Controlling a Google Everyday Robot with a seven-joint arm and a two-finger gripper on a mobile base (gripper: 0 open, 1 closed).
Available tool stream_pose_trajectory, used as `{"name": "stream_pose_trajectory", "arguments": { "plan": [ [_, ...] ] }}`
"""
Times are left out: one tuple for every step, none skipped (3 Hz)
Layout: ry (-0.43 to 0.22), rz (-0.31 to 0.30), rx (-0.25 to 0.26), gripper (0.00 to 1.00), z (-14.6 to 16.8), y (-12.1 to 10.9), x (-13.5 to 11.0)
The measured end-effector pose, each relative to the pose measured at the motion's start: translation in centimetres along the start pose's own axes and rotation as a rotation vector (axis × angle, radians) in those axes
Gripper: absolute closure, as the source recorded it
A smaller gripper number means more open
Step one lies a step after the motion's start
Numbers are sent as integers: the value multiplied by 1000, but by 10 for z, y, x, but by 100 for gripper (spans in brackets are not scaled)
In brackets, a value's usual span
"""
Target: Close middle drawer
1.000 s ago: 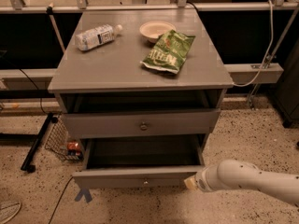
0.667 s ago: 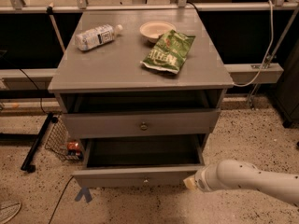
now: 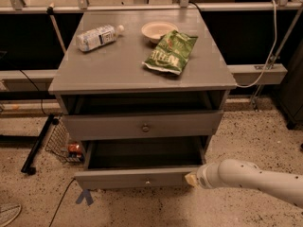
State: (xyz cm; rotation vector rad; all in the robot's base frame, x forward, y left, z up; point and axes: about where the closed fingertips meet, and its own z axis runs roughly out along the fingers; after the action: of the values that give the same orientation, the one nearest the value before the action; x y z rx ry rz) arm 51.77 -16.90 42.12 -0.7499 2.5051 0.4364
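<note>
The middle drawer (image 3: 118,178) is a grey wooden drawer with a low flat front and a tiny round knob (image 3: 147,182). It is pulled well out, and its deep box looks dark and empty. My gripper (image 3: 191,178) sits at the tip of the white arm (image 3: 251,178), which comes in from the lower right. The gripper is at the right end of the drawer's front, touching it or very close to it. Above it, the top drawer (image 3: 104,125) with a bigger dark knob (image 3: 145,126) is closed. The lowest drawer is hidden.
On the cabinet top (image 3: 109,70) lie a plastic bottle (image 3: 98,37), a pale bowl (image 3: 158,30) and a green chip bag (image 3: 172,51). A wire basket (image 3: 61,143) and a black stand leg (image 3: 38,145) are on the floor to the left. A blue tape mark (image 3: 85,196) is on the floor.
My gripper has edged slightly in toward the right end of the drawer front. The drawer looks slightly less far out than before.
</note>
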Motion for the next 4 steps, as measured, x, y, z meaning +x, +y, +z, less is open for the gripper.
{"name": "stream_pose_trajectory", "arguments": {
  "plan": [
    [-15,-25,27,100,9,-14,-10],
    [-24,-50,55,100,16,-27,-20],
    [-43,-77,80,100,23,-39,-33],
    [-70,-117,97,100,25,-48,-53]
  ]
}}
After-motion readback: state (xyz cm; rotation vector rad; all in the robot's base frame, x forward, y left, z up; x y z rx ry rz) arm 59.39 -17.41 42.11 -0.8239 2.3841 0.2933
